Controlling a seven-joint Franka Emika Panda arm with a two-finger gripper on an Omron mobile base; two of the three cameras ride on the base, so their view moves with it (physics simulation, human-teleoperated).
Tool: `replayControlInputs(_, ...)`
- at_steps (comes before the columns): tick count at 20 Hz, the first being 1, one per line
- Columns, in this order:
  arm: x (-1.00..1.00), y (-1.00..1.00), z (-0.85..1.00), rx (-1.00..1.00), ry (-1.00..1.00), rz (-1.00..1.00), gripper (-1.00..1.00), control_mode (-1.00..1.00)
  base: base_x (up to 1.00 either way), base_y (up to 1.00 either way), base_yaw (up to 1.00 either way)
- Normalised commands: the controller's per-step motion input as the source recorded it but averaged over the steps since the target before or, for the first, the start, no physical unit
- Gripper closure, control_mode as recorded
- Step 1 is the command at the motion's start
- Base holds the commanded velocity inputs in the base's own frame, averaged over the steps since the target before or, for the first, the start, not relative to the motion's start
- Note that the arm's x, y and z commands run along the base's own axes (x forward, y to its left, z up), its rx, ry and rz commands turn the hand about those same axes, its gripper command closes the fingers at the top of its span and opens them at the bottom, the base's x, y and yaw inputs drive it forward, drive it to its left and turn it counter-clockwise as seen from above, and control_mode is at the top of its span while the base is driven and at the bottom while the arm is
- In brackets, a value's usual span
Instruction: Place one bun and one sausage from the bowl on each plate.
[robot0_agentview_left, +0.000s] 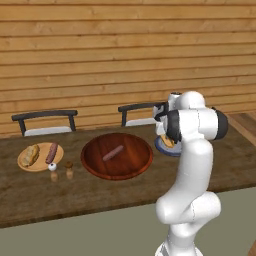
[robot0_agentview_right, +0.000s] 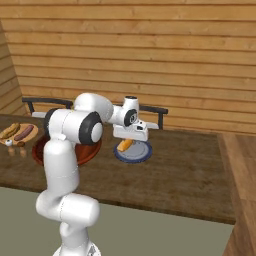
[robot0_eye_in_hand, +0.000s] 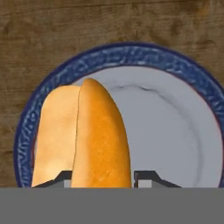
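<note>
The bun sits closest to the hand camera, a long split roll with a glossy golden-orange crust on one half and a paler, matte side beside it. It lies over the left part of the blue-grey plate, and the gripper straddles its near end, one dark finger tip showing at either side of the crust. The tips look close against the bread, but whether they are pinching it or have just let go I cannot tell.

The plate is smooth, pale grey in its well, with a darker blue mottled rim, and rests on a rough brown wooden table. From the right base view the roll shows under the hand above that same plate.

The bun will probably be light and springy: easy to lift, easy to crush, best taken across its narrow width near the middle with a gentle squeeze.

One sausage lies alone in the wide reddish-brown bowl, a short, smooth, dark pink cylinder. It should be firmer and likely to roll, so gripping it crosswise at mid-length seems wisest. The tan plate at the table's far left already carries a bun and a sausage
</note>
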Motion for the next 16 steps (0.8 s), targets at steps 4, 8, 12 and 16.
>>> replayControlInputs(4, -0.01, 0.00, 0.00, 0.00, -0.02, 0.00, -1.00, -1.00, 0.00, 0.00, 0.00)
replayControlInputs(8, -0.16, 0.00, 0.04, 0.00, -0.10, 0.00, -1.00, -1.00, 0.00, 0.00, 0.00)
replayControlInputs(12, -0.58, 0.20, 0.50, 0.00, -0.12, -0.03, -1.00, -1.00, 0.00, 0.00, 0.00)
replayControlInputs(16, -0.49, 0.72, 0.55, 0.00, -0.02, -0.10, -1.00, -1.00, 0.00, 0.00, 0.00)
